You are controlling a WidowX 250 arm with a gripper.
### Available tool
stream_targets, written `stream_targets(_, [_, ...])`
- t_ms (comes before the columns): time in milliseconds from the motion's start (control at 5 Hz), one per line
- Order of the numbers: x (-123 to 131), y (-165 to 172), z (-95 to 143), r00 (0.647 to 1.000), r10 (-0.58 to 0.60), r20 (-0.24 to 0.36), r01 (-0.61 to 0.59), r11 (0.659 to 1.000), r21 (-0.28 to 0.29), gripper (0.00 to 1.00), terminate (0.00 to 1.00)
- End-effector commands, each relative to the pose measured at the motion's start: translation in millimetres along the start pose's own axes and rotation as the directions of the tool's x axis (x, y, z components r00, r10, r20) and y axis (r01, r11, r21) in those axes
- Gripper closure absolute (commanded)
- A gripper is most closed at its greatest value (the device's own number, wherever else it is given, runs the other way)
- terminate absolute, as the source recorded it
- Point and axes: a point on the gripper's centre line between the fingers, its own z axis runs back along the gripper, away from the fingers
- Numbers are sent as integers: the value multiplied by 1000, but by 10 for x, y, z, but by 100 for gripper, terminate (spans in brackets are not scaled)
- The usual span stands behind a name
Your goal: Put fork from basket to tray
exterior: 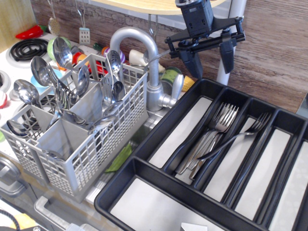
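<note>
My gripper [208,60] hangs open and empty above the far left end of the black tray [144,166]. A steel fork [236,136] lies loose and aslant across the tray's dividers, tines toward the back right, handle end resting on a pile of several forks [211,137] in the second long compartment. The grey lattice basket [79,144] stands at the left, with spoons [62,53] and other cutlery upright in it.
A curved metal tap [144,57] rises between basket and tray. Coloured dishes [72,53] and a stove coil [26,48] are behind the basket. A white post [231,43] stands right behind my gripper. A green item [120,158] lies in the sink below.
</note>
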Motion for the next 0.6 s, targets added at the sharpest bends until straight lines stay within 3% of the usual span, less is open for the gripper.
stream_targets(0, [18, -83, 199, 998, -35, 58, 37, 999, -21, 0, 0])
stream_targets(200, [18, -83, 199, 998, -35, 58, 37, 999, -21, 0, 0])
stream_targets(400, [18, -83, 199, 998, -35, 58, 37, 999, -21, 0, 100])
